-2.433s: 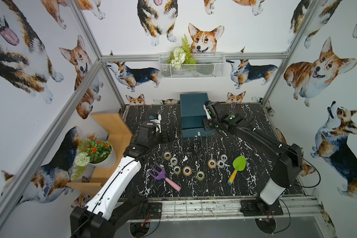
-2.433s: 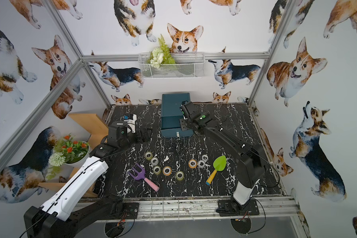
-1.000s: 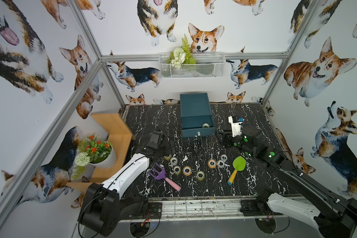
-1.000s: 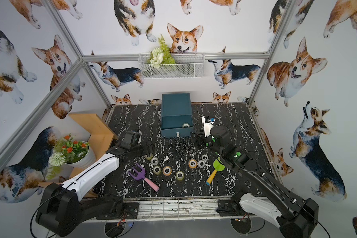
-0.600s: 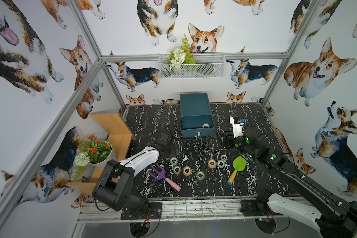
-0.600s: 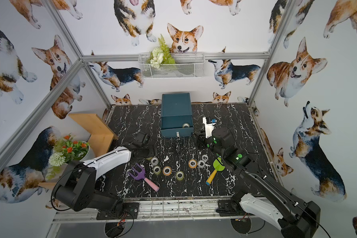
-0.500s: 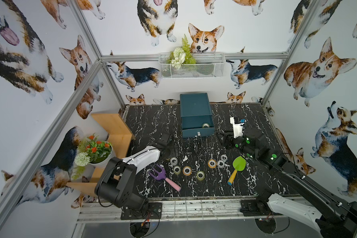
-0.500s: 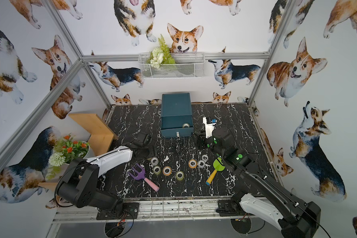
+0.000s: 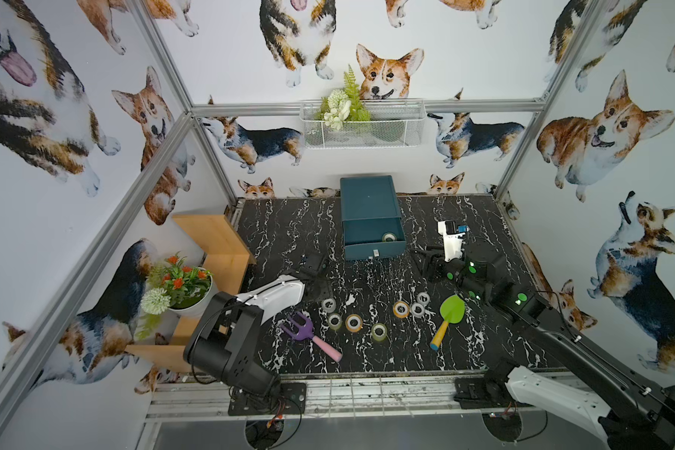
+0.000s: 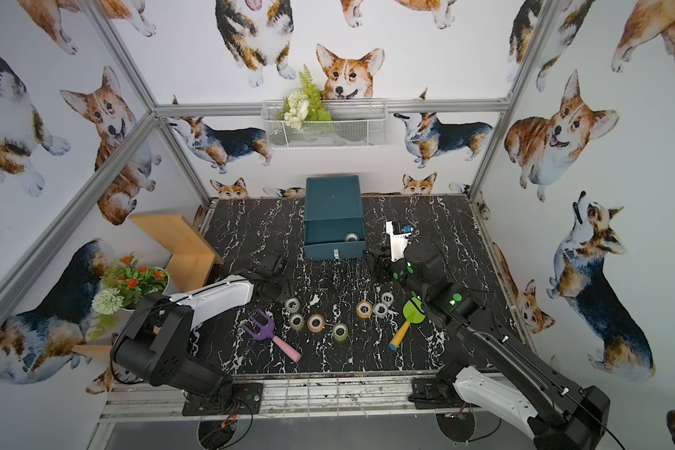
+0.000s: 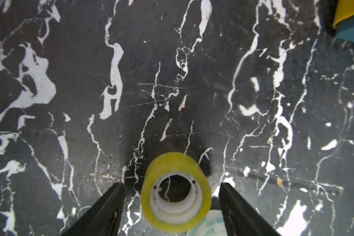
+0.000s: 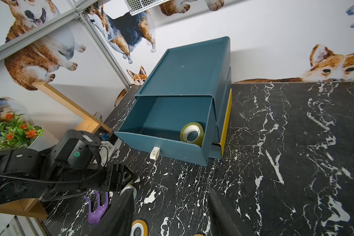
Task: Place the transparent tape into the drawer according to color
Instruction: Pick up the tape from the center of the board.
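A yellow-green transparent tape roll [image 11: 175, 192] stands on the black marble table between the fingers [image 11: 110, 204] of my left gripper [image 11: 171, 183], with a gap on each side. The gripper is open. In both top views the left gripper [image 9: 317, 292] [image 10: 278, 291] hides that roll. Several more rolls lie in front, such as a clear one [image 9: 328, 305] and an orange one [image 9: 400, 308]. The teal drawer [image 9: 373, 249] [image 12: 166, 147] is pulled open with a yellow-green roll [image 12: 192, 132] [image 9: 388, 237] inside. My right gripper [image 12: 170, 191] [image 9: 425, 260] hangs open and empty in front of the drawer.
A purple toy rake [image 9: 303, 331] lies beside the left arm. A green toy trowel [image 9: 451, 315] lies under the right arm. A flower pot [image 9: 184, 288] and a wooden shelf [image 9: 215, 241] stand at the left edge. A wire basket [image 9: 361, 124] hangs on the back wall.
My left arm has folded down over the leftmost roll, and its jaws have narrowed around it. My right arm has drawn back from the drawer, then held still.
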